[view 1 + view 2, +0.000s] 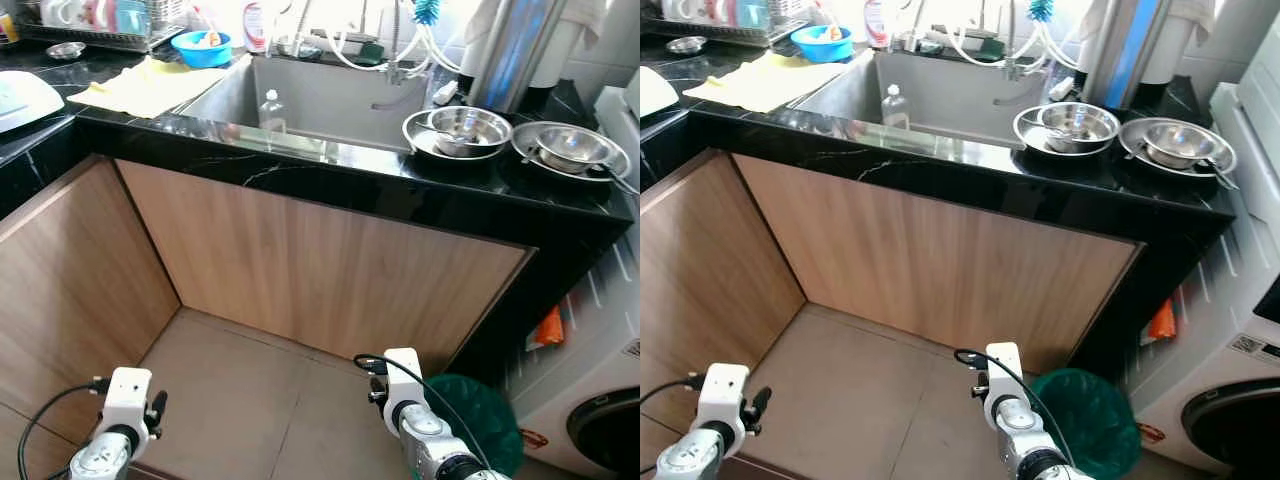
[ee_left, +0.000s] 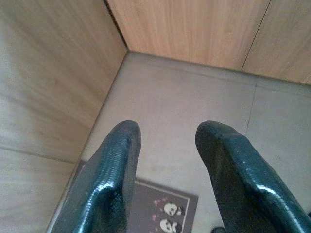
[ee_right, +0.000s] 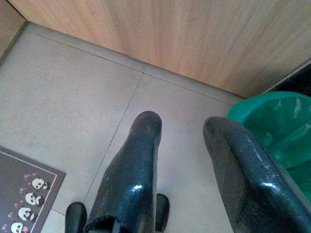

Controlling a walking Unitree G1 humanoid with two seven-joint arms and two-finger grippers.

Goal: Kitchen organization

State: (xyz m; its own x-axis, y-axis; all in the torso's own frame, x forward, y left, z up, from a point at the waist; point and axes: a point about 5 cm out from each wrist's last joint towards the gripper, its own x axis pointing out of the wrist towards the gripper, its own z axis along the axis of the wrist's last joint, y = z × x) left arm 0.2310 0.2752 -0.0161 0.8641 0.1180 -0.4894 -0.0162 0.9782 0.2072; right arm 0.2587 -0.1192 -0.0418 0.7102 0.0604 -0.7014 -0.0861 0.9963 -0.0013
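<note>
A black stone counter (image 1: 330, 175) holds a steel sink (image 1: 330, 100) with a clear plastic bottle (image 1: 271, 108) standing inside. To the sink's right sit two stacks of steel bowls (image 1: 462, 130) (image 1: 570, 148). At the back left are a blue bowl (image 1: 201, 46), a yellow cloth (image 1: 150, 85) and a dish rack (image 1: 100, 20). Both arms hang low over the floor: left arm (image 1: 120, 425), right arm (image 1: 415, 415). My left gripper (image 2: 165, 133) is open above the tiles with nothing in it. My right gripper (image 3: 182, 126) is open too, beside the green bin.
Wooden cabinet panels (image 1: 320, 270) form a corner under the counter. A green bin (image 1: 480, 415) stands at the right, next to a white washing machine (image 1: 590, 390). A dark panda-print mat (image 2: 160, 213) lies on the beige tile floor (image 1: 240, 390). A white object (image 1: 20, 100) rests on the left counter.
</note>
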